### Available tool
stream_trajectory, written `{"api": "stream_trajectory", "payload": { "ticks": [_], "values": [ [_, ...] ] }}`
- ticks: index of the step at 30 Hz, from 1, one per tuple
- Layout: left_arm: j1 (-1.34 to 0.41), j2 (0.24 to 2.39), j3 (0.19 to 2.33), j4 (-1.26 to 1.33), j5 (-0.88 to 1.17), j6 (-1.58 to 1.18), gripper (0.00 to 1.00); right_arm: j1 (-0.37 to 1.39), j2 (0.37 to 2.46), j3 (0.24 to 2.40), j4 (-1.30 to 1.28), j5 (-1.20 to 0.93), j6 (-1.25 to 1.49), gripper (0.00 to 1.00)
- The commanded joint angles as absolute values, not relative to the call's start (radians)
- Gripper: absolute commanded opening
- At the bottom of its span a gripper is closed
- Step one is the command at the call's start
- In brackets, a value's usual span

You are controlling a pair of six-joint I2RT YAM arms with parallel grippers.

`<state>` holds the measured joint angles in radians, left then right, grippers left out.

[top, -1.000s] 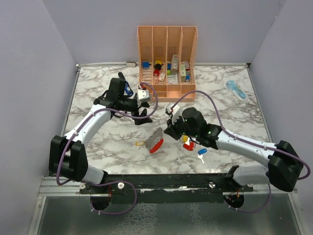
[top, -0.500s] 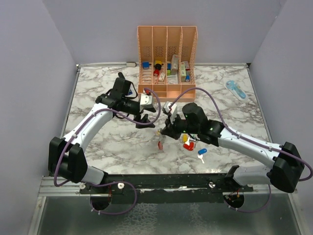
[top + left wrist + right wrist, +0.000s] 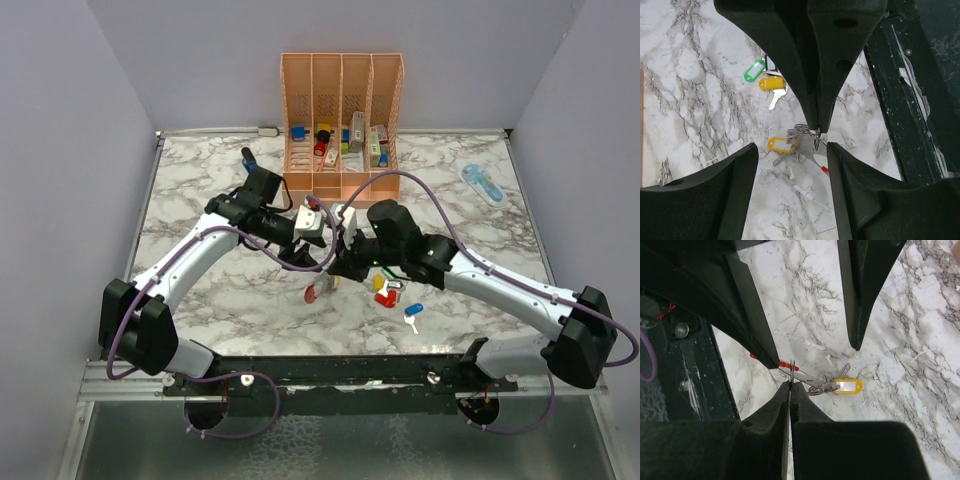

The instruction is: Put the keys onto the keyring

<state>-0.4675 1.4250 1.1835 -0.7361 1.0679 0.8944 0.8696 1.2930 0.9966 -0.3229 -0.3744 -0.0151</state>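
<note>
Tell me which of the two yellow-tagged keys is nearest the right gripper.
The yellow tag bunched with bare keys at the keyring the right gripper pinches; the other yellow key lies apart beside the green tag.

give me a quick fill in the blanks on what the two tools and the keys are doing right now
1. The right tool is ___ on the keyring.
2. The left tool is ___, gripping nothing.
3. The tag closest to the keyring is ___.
4. The loose tag beside the yellow key is ___.

Missing words: shut; open; yellow; green
</note>
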Motion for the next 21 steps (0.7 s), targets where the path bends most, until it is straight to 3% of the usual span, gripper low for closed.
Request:
{"api": "stream_trajectory", "payload": {
  "ticks": [1, 12, 21],
  "values": [
    [-0.474, 1.425, 1.224, -0.825, 1.072, 0.982, 0.59, 0.874, 1.3, 1.045, -0.383, -0.403, -0.052, 0.01],
    [-0.488, 1.434, 1.211, -0.83, 1.106, 1.009, 0.55, 0.874, 1.305, 1.066, -0.404, -0.426, -0.052, 0.01],
    [-0.501, 1.446, 1.208, -0.812, 1.146, 1.001, 0.38, 0.874, 1.314, 1.048, -0.367, -0.443, -0.024, 0.01]
  ]
}}
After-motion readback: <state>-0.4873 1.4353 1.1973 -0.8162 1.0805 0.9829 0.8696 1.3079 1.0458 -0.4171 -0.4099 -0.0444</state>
